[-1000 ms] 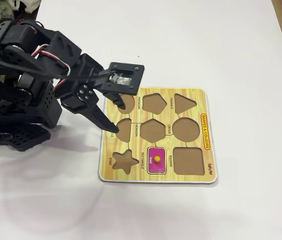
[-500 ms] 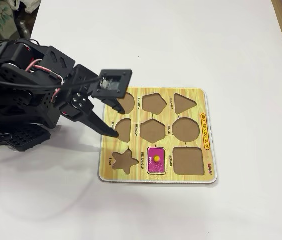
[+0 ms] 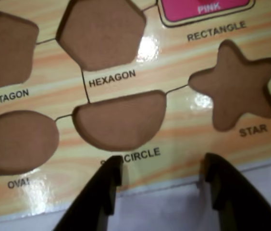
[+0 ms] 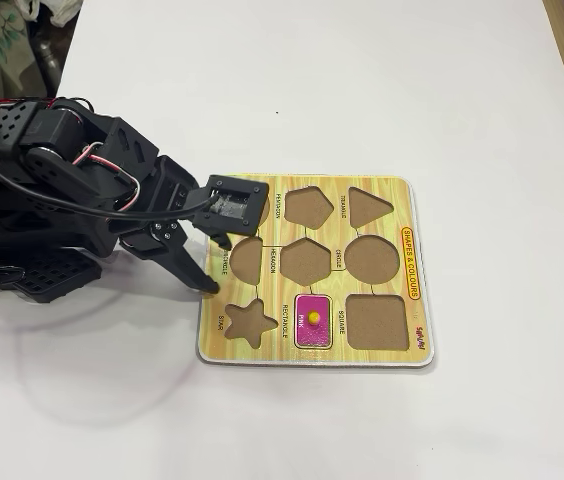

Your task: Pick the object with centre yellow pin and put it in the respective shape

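Pink piece (image 4: 313, 320) is sitting flush in the rectangle slot (image 4: 313, 300), near edge of the board, between the star (image 4: 249, 321) on its left and the square cutout (image 4: 376, 322) on its right in the fixed view. Biggest thing first: the white table (image 4: 382, 90), bare all round. Then the black arm (image 4: 52, 190), folded low at the left. Then the yellow board (image 4: 402, 235), every other cutout empty. Then the gripper (image 3: 159, 175), hanging over the board's left edge, by the semicircle (image 3: 121, 120) in the wrist view. Its jaws stand moderately apart with nothing between them, only board edge and table showing in the gap.

The job looks done, so the risk now is disturbance. One fingertip (image 4: 209, 288) seems very close to the board's left rim; a low sweep from there could nudge the board and slide it, or catch the rim and lift it, tipping the piece out by its yellow knob (image 4: 313, 316).
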`<state>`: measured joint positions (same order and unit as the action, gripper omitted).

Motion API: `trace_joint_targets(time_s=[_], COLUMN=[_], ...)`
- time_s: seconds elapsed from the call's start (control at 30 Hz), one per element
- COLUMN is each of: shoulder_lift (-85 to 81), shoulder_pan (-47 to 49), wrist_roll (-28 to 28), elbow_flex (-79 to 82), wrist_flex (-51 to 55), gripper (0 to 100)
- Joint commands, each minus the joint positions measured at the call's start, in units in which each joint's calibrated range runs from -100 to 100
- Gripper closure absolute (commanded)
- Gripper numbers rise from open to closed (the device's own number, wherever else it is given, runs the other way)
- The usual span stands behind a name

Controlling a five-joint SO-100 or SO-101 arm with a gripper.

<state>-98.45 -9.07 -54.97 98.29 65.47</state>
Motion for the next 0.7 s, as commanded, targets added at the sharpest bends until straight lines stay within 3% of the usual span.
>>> trace_joint_targets(time_s=[0.0, 0.67], shoulder_lift=[-0.2, 0.5], shoulder_pan=[0.0, -0.1], wrist_roll=[-0.1, 0.5], elbow_flex=[0.3, 0.3], wrist_flex=[3.7, 5.8], gripper=[80, 80])
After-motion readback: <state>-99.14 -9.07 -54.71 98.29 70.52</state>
